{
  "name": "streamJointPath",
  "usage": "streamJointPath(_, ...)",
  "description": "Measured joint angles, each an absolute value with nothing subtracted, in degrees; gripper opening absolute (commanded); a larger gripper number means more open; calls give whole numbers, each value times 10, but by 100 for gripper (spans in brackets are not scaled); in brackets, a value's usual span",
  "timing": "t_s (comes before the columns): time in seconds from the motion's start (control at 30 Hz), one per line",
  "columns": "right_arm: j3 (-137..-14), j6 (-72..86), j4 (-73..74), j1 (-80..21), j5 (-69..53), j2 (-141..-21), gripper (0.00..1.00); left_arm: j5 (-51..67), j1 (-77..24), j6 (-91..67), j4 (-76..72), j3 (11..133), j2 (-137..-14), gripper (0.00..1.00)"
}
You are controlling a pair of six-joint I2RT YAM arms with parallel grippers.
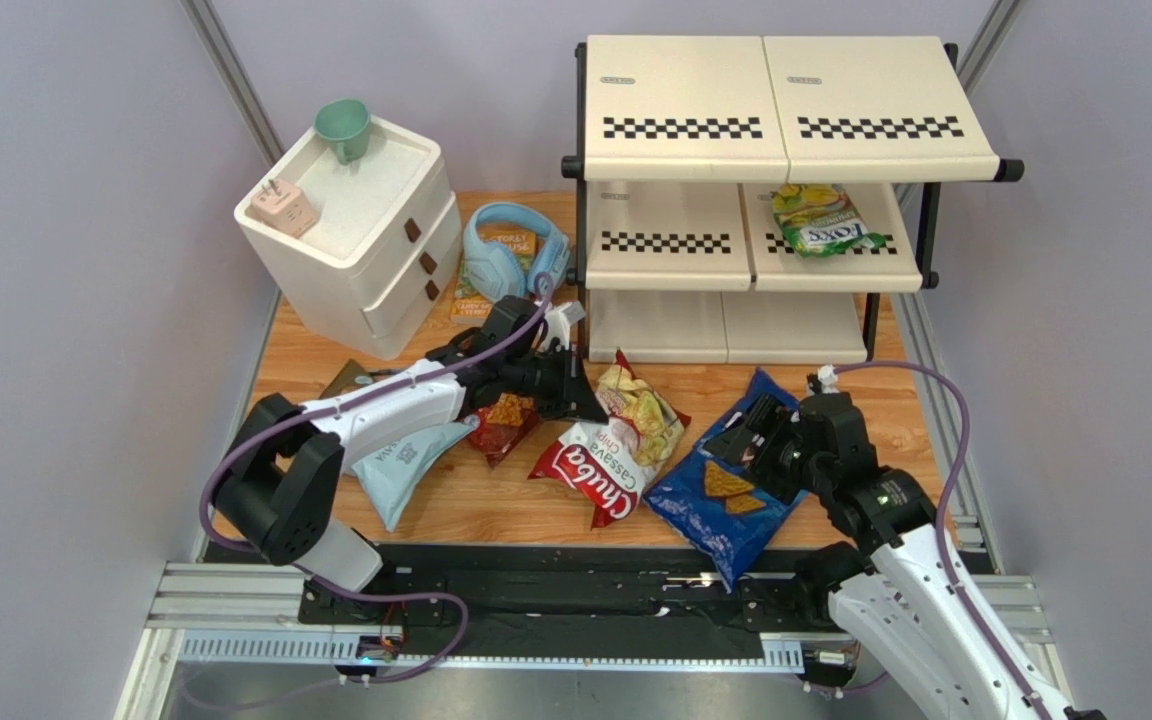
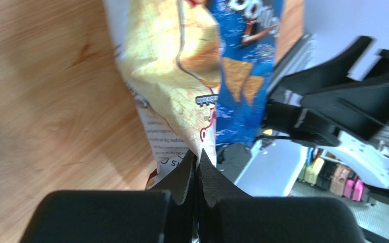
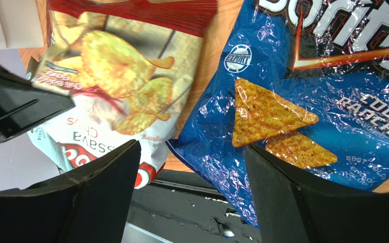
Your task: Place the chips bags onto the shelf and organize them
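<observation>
The cream shelf (image 1: 785,128) stands at the back right, with a small green-yellow chips bag (image 1: 826,221) on its middle tier. On the table lie a white-and-red chips bag (image 1: 612,447), a blue Doritos bag (image 1: 717,495), a red Doritos bag (image 1: 504,428) and a pale-blue bag (image 1: 405,468), part of it under my left arm. My left gripper (image 2: 197,154) is shut on the edge of the white-and-red bag (image 2: 176,61). Over the middle of the blue Doritos bag (image 3: 293,76) my right gripper (image 3: 191,148) stands open, holding nothing.
A white three-drawer cabinet (image 1: 349,225) at the back left carries a green cup (image 1: 343,128) and a pink item (image 1: 285,204). Blue headphones (image 1: 504,258) lie beside it. A black rail (image 1: 537,578) runs along the near table edge.
</observation>
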State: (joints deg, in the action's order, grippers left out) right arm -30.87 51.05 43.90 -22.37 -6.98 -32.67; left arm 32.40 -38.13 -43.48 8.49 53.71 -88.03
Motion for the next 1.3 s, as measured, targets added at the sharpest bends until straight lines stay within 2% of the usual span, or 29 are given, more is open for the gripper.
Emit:
streamJointPath(0.37, -335, 524, 439, -224, -61, -361, 84, 340, -381, -497, 49, 501, -814, 0)
streamJointPath(0.6, -364, 583, 439, -224, -67, -377, 84, 234, -369, -570, 35, 427, -710, 0)
streamJointPath(0.9, -404, 745, 439, -239, -160, -456, 85, 146, -367, -640, -12, 441, -782, 0)
streamJointPath(1.3, -362, 914, 371, -313, -185, -455, 87, 97, -406, -654, -43, 505, -825, 0)
